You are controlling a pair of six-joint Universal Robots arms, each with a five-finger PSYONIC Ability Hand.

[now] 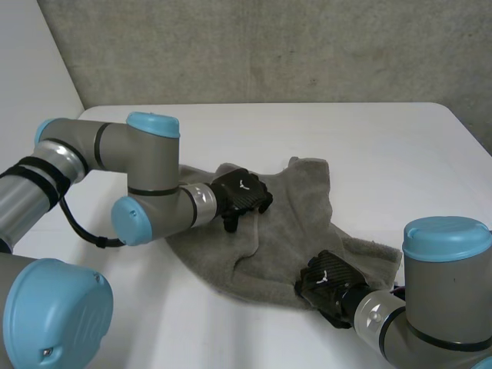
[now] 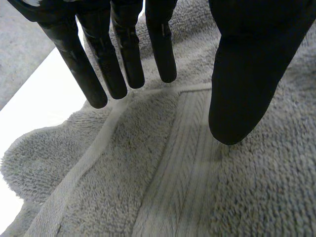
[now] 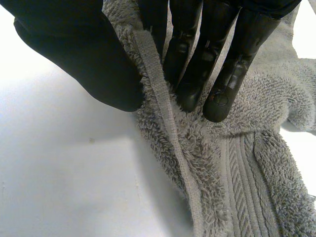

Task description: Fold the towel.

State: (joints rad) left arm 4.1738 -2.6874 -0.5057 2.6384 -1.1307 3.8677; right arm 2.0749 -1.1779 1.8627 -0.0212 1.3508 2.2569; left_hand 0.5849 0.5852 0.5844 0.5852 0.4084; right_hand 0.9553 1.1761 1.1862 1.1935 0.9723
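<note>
well, right hand [image 3: 84, 59] on towel [image 3: 247, 163] edge

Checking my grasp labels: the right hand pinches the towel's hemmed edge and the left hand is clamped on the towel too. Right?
Not the left hand: the left wrist view shows it open, fingers straight over the towel, holding nothing. The right hand does pinch the towel's hemmed edge.
</note>
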